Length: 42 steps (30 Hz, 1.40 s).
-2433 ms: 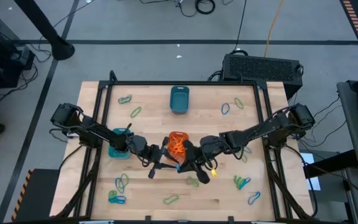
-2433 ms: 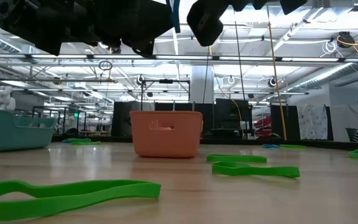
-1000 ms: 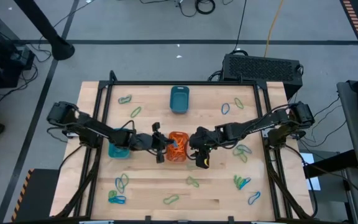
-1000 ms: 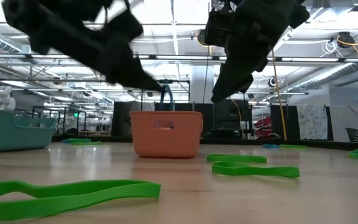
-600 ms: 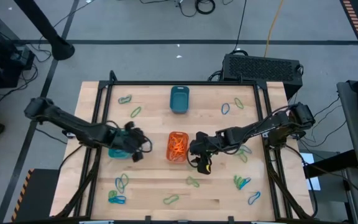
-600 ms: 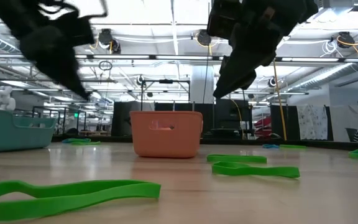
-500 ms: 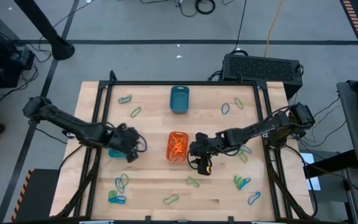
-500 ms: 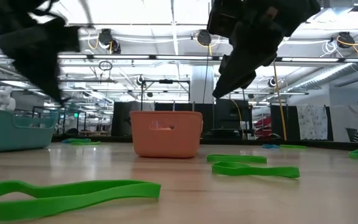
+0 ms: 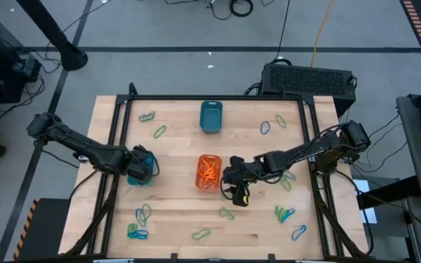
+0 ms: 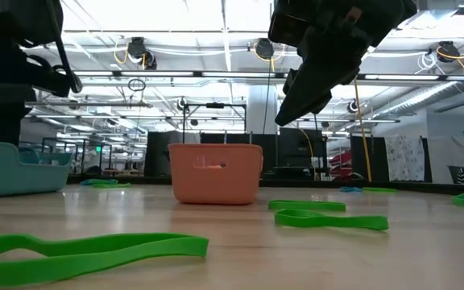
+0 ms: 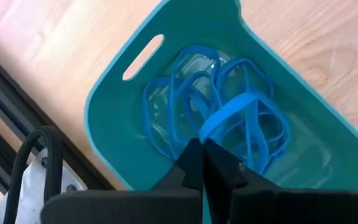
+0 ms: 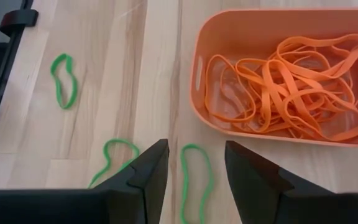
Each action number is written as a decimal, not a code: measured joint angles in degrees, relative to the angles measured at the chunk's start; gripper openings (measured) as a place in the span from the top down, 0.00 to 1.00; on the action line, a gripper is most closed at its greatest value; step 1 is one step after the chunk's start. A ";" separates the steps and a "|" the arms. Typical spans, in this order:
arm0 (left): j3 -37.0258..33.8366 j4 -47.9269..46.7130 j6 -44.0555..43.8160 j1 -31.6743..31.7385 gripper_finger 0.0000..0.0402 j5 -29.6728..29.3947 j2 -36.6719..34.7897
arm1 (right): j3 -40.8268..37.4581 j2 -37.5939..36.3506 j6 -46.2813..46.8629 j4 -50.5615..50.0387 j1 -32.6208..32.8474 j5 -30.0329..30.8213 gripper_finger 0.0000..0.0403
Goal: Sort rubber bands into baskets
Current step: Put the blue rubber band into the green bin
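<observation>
My left gripper (image 9: 143, 166) points down over the turquoise basket (image 11: 114, 99), shut on a blue rubber band (image 11: 229, 112). More blue rubber bands (image 11: 166, 118) lie on that basket's floor. The orange basket (image 9: 209, 172) at mid table holds a tangle of orange rubber bands (image 12: 291, 81). The dark teal basket (image 9: 210, 117) stands toward the far edge. My right gripper (image 12: 194, 171) hangs open above the table, just right of the orange basket. A green rubber band (image 12: 194, 177) lies on the wood below its fingers, untouched. My left gripper pinches one stretch of the blue band's loop (image 11: 209, 129) between its two fingertips, coming from above and pointing down. The rest of the loop reaches down into the turquoise basket, over the other blue bands; whether it rests on them I cannot tell.
Loose green and blue rubber bands lie scattered: near the front left (image 9: 139, 223), front middle (image 9: 201, 234), front right (image 9: 285, 214), far left (image 9: 152, 124) and far right (image 9: 272, 124). A black box (image 9: 309, 79) sits beyond the far right corner.
My left gripper has swung from beside the orange basket toward the table's left edge, stopping over the turquoise basket, and has tipped from nearly level to pointing down, and has closed. My right gripper has come down and opened partway.
</observation>
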 joint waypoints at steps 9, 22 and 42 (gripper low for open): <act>0.01 -0.46 0.52 -0.02 0.91 0.19 0.92 | 0.00 0.02 0.13 -0.04 0.00 -0.07 0.63; -0.01 -0.46 3.23 -0.02 0.68 -2.01 0.92 | 0.00 0.04 0.13 -0.22 -0.02 -0.12 0.63; 2.61 39.32 32.18 -0.02 0.65 -28.30 0.90 | 4.17 -4.81 26.78 -47.84 2.90 -12.71 0.63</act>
